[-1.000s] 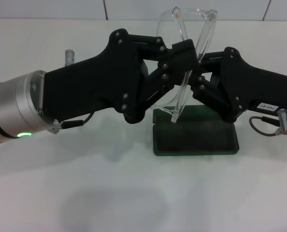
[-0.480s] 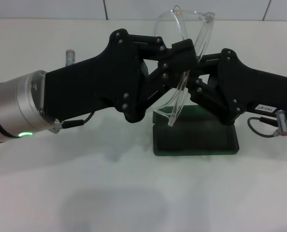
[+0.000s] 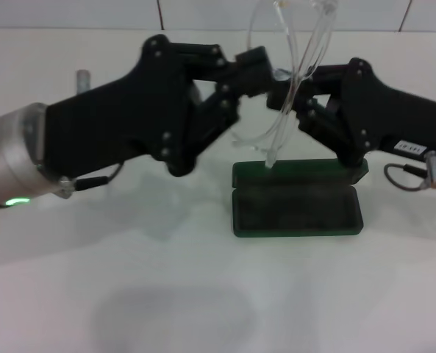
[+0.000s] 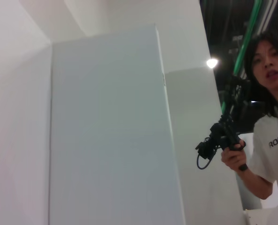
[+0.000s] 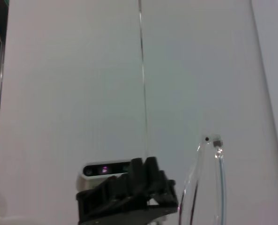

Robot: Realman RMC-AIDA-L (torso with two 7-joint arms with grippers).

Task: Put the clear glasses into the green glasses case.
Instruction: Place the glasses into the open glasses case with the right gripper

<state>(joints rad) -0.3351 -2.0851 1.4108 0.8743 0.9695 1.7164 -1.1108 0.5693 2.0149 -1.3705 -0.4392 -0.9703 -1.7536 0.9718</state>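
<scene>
Clear glasses [image 3: 295, 70]: farther back than half a second ago; top of the lens now cut by the upper edge of the head view; lower arm tip now just above the far lid instead of overlapping it.
Left gripper [image 3: 265, 66]: moved back and slightly left, closed but drawing away from the glasses.
Right gripper [image 3: 300, 92]: moved slightly back, at the glasses from the right.
Green glasses case [image 3: 297, 198]: far lid now fully exposed.
</scene>
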